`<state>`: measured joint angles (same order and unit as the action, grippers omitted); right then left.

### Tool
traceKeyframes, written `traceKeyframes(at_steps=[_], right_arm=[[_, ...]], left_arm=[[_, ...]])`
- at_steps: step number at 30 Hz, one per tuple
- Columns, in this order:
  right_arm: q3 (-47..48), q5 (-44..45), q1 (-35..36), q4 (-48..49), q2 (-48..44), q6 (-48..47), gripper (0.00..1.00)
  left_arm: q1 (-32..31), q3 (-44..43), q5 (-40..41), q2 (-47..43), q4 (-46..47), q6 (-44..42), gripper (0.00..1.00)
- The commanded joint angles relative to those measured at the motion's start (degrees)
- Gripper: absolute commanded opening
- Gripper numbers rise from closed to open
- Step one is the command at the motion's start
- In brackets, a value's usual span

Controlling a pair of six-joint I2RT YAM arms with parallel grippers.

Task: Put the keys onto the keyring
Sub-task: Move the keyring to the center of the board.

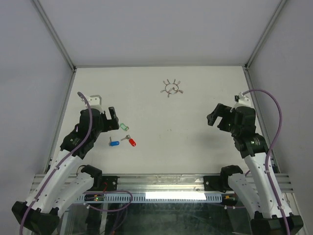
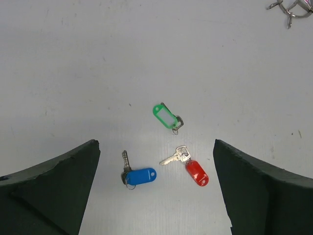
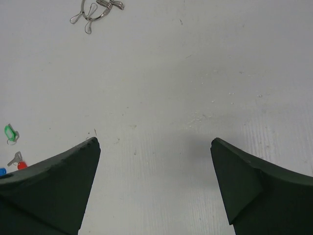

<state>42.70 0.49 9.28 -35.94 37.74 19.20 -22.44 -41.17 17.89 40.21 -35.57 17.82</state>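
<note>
Lying flat in a loose cluster on the left part of the white table (image 1: 161, 152), the three small metal keys with coloured plastic tags are close together but not touching. The green-tagged key (image 2: 164, 115) is farthest out, with the blue-tagged key (image 2: 141, 176) and the red-tagged key (image 2: 197, 173) nearer the arm. The thin silver wire keyring with plain metal pieces fanned around it (image 1: 171, 88) sits well apart from them, toward the far middle of the table.

The left gripper (image 2: 154, 144) hovers over the cluster with its black fingers spread wide and nothing between them. The right gripper (image 3: 154, 142) is equally wide and empty, and hangs over bare table on the right.

The step in hand looks like the first pick, and the left arm is best placed for it. Choose one key and turn the wrist so the jaws close across the narrow width of its plastic tag, which is thicker than the blade. Descend squarely, keep the neighbouring keys outside the jaws, and leave the small loop at the tag's end exposed for threading. A flat key may skid away if the fingers close too high.
</note>
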Motion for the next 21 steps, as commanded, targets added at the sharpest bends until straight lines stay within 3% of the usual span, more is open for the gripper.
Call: traceKeyframes(at_steps=[1, 14, 21], right_arm=[[0.82, -5.27, -2.43, 6.19, 2.74, 0.98, 0.99], [3.27, -6.32, -4.78, 7.06, 9.83, 5.23, 1.0], [6.63, -13.05, -5.03, 6.22, 15.97, 2.48, 1.0]], left_arm=[[0.19, -4.59, -0.79, 2.81, 2.15, 0.78, 0.99], [0.25, -8.87, -1.73, 7.55, 6.55, 1.06, 0.99], [0.24, -9.12, -3.9, 9.53, 10.5, 0.52, 0.99]])
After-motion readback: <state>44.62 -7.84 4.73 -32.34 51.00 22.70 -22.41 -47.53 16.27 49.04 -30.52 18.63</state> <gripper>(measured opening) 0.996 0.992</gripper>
